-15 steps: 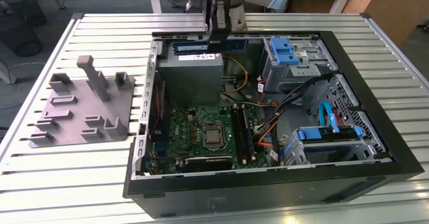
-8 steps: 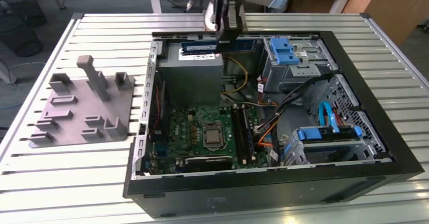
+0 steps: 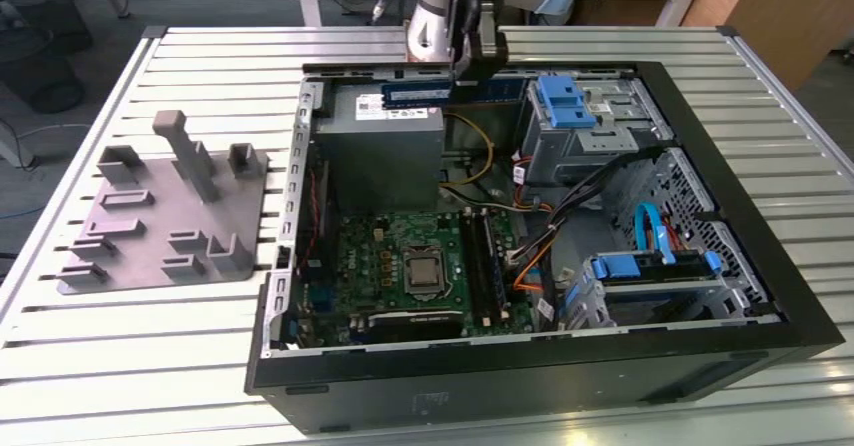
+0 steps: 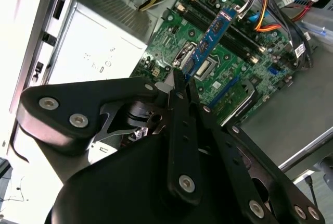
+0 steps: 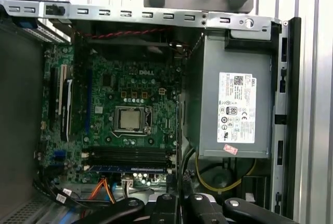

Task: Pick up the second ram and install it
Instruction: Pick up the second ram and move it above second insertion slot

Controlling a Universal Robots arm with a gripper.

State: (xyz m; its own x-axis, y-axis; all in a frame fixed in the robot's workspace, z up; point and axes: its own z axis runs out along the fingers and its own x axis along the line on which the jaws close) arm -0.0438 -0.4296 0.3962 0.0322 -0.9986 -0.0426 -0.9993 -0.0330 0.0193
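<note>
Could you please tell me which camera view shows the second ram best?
The second wrist view: the second ram is close, its bare chips showing, clamped in the tool. The exterior view shows a thin strip under the tool. In the first wrist view I cannot tell.

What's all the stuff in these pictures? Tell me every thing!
table: one, silvery slats, under everything
computer case: one, black, open, on the table
motherboard: one, green, inside the case
power supply: one, grey, beside the motherboard
drive brackets: two, blue, in the case, exterior view's right
fixture plate: one, grey, on the table, exterior view's left
second ram: one, blue-green, held over the case
gripper: one, black, shut on the second ram
</note>
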